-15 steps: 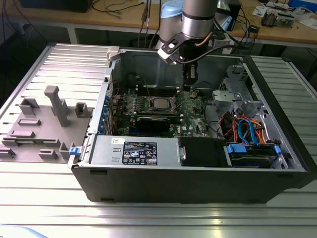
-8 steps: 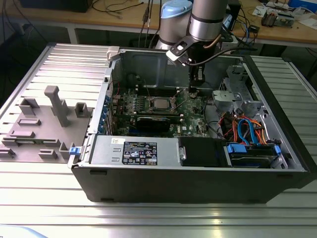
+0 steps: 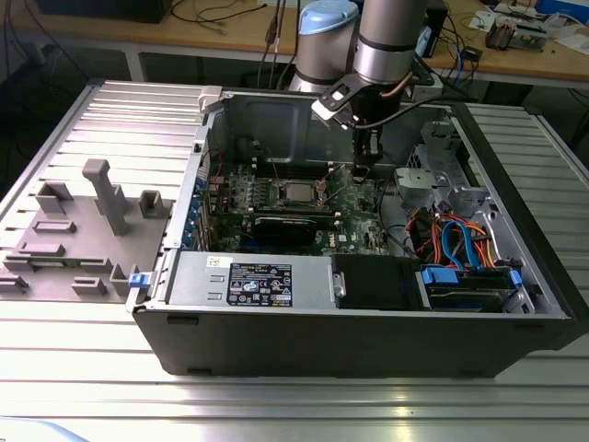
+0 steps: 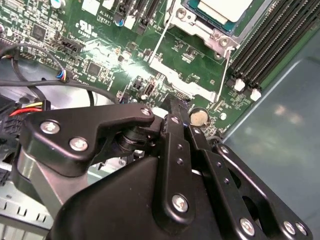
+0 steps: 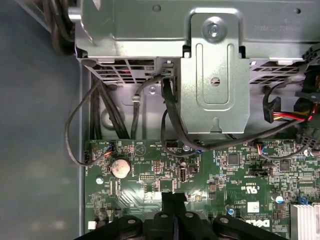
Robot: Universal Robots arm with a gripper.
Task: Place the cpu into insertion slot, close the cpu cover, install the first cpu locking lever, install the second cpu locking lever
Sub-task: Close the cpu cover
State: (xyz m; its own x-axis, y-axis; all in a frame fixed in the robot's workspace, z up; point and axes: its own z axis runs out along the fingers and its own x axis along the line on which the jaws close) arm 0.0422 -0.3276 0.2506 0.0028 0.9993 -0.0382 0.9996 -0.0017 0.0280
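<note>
An open computer case (image 3: 276, 322) lies on the ribbed worktop (image 3: 92, 387). Inside, near the middle of its green motherboard (image 3: 357, 199), the cpu (image 3: 296, 191) sits in the insertion slot (image 3: 273, 191). Farther back, toward the board's far corner, the gripper (image 3: 363, 168) hangs just above the board beside a coin battery (image 5: 119, 168), its fingers (image 5: 167, 199) clenched together on nothing.

The cpu (image 4: 225, 7) half beyond the second wrist view's edge

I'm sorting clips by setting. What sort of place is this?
Probably a robotics lab: a robot arm reaches into an open computer case on a ribbed metal table, with a cable-strewn workbench behind.
</note>
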